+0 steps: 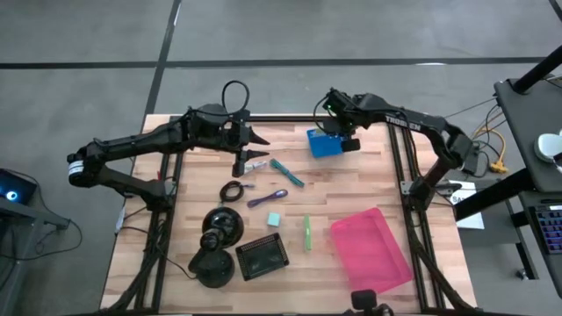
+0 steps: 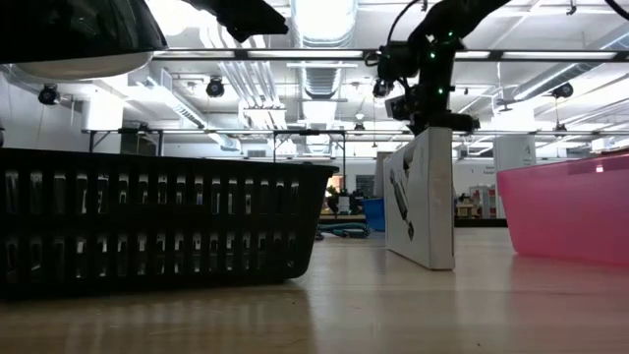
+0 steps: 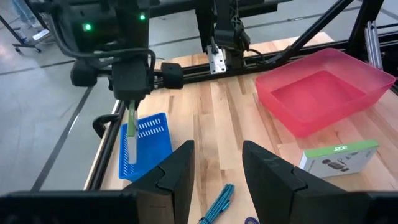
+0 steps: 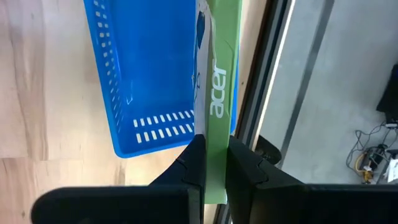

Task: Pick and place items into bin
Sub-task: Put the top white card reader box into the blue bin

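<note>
Progress is judged as early. Nothing is seen inside the pink bin [image 1: 372,250] at the near right of the table [image 1: 369,175]. The black basket [image 1: 262,256] at the near edge looks empty too, though it is small in the high view.

The blue bin [image 4: 149,68] at the far right of centre is shown bare inside. One item, a flat green-and-white packet [image 4: 219,74], is held edge-on just over its rim. The right gripper [image 4: 214,146] is clamped narrowly on that packet and no release is seen, so this placement is counted as under way, not done.

The left gripper [image 3: 217,162] hangs over the far middle of the table. Its claw is spread fairly wide and holds nothing.

Left on the wood, none of them binned:
- A green-edged box [image 1: 307,233] stands on edge just beside the pink bin.
- A coiled black cable [image 1: 232,191] lies left of centre.
- A bundled teal cable [image 1: 287,173] lies near the left gripper.
- A purple pen [image 1: 268,198] lies between the two cables.
- A pale teal cube [image 1: 274,219] sits near the basket.

At least five loose items are judged to be outstanding, plus the held one.
</note>
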You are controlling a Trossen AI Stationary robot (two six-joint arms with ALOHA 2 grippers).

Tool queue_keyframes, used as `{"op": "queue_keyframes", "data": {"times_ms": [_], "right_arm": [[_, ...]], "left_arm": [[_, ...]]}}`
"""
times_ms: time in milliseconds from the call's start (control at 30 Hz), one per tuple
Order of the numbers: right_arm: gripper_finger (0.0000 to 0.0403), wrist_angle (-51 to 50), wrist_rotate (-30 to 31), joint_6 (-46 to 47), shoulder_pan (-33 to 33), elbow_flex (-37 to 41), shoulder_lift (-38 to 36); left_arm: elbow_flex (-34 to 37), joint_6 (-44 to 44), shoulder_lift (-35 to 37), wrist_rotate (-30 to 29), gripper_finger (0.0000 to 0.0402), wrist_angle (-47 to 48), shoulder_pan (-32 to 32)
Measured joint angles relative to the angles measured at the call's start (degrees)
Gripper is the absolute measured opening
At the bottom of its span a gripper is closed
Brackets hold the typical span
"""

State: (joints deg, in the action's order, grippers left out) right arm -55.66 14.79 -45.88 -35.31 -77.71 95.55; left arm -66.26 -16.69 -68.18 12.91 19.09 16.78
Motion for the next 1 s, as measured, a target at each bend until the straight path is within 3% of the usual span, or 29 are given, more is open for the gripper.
{"op": "queue_keyframes", "data": {"times_ms": [800, 1000], "right_arm": [[0.0023, 2.08, 0.39, -1.28, -0.38, 0.22, 3.08], [0.0045, 2.18, 0.36, -1.24, -0.88, 0.26, 3.08]], "left_arm": [[0.0, 0.0, -0.02, 0.0, 0.0119, 0.0, 0.0], [0.02, 0.0, -0.02, 0.0, 0.0119, 0.0, 0.0]]}}
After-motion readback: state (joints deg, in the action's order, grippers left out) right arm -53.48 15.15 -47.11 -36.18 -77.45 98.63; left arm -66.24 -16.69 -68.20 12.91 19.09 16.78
